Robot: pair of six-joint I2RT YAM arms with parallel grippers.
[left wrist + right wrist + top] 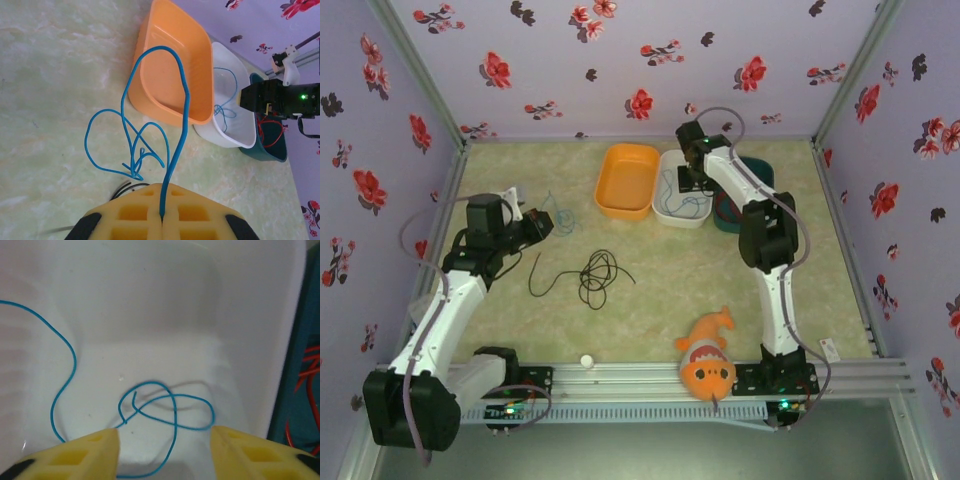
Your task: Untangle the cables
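Where the arm bases are sitting: an orange fish toy (707, 362) is lying at the near rail beside the right base, and a small white round thing (586, 361) is resting on the rail nearer the left base.
Worktop (660, 290): it is showing a pale green marbled surface under the loose cables.
Black cable (592, 277): it is lying in loose coils mid-worktop, one end trailing toward the left arm, apart from both pincers.
Left pincer (162, 202): its yellow fingers are pressing together on the blue cable, pinching it at the seam between them.
Blue cable (186, 102): it is rising from that grip in a tall arch, then bunching into small loops just ahead of the fingers; whether the loops are touching the worktop I cannot tell.
Orange tray (195, 55): it is sitting at the far side, leftmost of three trays.
White tray (150, 300): it is standing just beside the orange tray and holding the second blue cable.
Second blue cable (74, 362): it is lying in loose loops on the white tray's floor.
Right pincer (165, 440): it is hanging low over the white tray with its jaws standing wide apart, gripping nothing, the second blue cable lying below the gap.
Teal tray (272, 150): it is standing just right of the white tray.
Red cable (305, 375): it is coiling inside the teal tray.
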